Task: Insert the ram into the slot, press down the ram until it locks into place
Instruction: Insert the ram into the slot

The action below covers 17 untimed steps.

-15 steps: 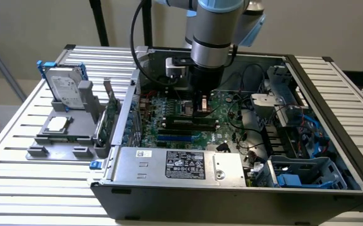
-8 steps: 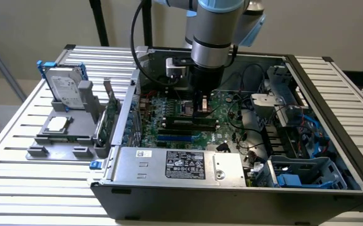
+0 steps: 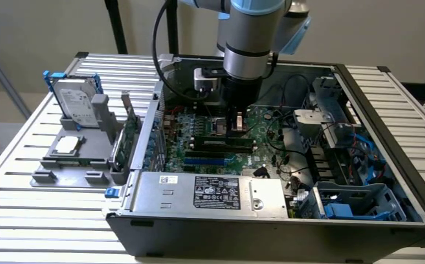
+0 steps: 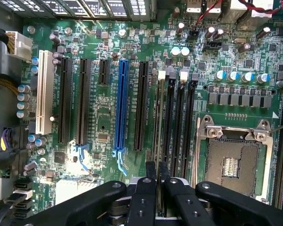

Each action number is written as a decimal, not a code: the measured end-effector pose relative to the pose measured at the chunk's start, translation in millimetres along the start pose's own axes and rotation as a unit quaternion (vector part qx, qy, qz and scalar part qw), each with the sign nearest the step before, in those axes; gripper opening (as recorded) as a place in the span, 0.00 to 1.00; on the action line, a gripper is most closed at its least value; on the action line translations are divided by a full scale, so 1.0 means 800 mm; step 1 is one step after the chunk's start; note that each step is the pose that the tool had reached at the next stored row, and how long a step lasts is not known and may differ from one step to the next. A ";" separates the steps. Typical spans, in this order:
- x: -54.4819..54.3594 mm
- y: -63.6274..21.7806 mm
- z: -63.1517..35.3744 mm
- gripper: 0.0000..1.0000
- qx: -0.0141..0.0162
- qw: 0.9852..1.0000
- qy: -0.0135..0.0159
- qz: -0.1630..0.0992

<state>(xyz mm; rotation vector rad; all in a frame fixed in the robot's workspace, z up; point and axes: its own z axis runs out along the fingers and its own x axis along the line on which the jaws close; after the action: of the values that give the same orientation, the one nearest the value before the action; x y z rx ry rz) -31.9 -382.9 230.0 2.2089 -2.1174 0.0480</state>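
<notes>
Worktop (image 3: 21, 220): we see a slatted metal surface that carries everything.
Fixture (image 3: 73, 165): a grey holder at the exterior view's left, standing beside the case.
Hard drive (image 3: 76, 104): it stands upright at the far end of the fixture, in a blue frame.
Processor chip (image 3: 67, 144): it lies flat on the fixture, nearer to us than the hard drive.
Expansion card (image 3: 129, 137): a green card that stands on its edge between the fixture and the case wall.
Computer case (image 3: 271, 236): it lies open on top, and we see the green motherboard inside.
Power supply (image 3: 205, 192): a metal box with a black label, along the near wall of the case.
Hand (image 3: 234, 125) (image 4: 157, 167): it hangs straight down from the arm (image 3: 249, 38) over the middle of the motherboard. Its two black fingers (image 4: 150, 172) are clenched on the ram, one on each face.
Ram (image 4: 157, 117): we see it edge-on as a thin strip, in line with the slot.
Slot (image 4: 160, 77): the outermost of four parallel black sockets, on the side away from the CPU socket (image 4: 231, 162) and towards the blue slot (image 4: 121, 103). We cannot tell if the ram is fully seated.
Drive cage (image 3: 352, 201): grey, with blue parts, at the exterior view's right.
</notes>
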 end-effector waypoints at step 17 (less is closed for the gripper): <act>0.000 0.006 0.001 0.13 0.014 1.000 0.001 0.002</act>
<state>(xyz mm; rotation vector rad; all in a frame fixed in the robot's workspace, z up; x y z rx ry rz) -36.7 -383.1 229.7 2.2196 -2.1336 0.0801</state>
